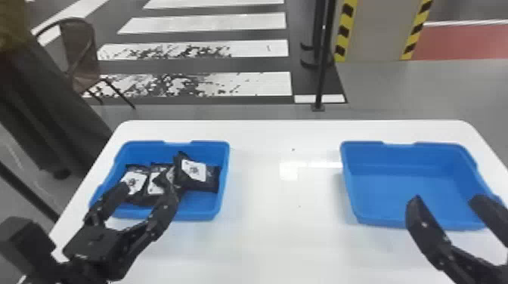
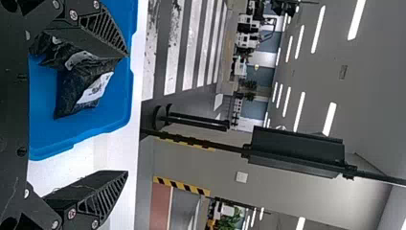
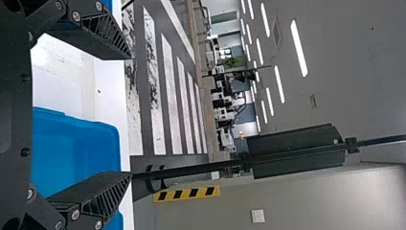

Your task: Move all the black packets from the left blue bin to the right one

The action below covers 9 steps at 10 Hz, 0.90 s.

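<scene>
Spread black flat-fingered left gripper over overlapping black, white-labelled packets in the blue plastic bin, lower left, right gripper spread, lower right, and that overlap could snag two!

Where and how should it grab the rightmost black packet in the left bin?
Probably from above, the left gripper pinching across this packet, one finger at its near edge, one at its far edge. It lies label up, its left end against the other packets, its right end close to the bin wall, so those edges look freer.
</scene>
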### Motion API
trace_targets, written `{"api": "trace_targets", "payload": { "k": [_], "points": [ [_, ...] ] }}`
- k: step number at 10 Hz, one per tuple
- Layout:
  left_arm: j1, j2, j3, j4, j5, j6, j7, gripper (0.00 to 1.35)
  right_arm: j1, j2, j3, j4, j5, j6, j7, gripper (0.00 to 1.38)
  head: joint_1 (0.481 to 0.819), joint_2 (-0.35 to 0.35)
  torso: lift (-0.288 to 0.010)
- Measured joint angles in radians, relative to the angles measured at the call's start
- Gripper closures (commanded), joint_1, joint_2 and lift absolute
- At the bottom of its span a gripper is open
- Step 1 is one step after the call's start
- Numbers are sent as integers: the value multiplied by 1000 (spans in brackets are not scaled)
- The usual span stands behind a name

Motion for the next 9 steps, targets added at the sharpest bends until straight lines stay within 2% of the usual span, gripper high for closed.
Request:
{"api": "trace_targets", "payload": {
  "k": [9],
  "points": [
    [2,0,3,0,8,26,0,171,0,-1,0,3,-10,0,0,171,695,90,-140]
  ]
}}
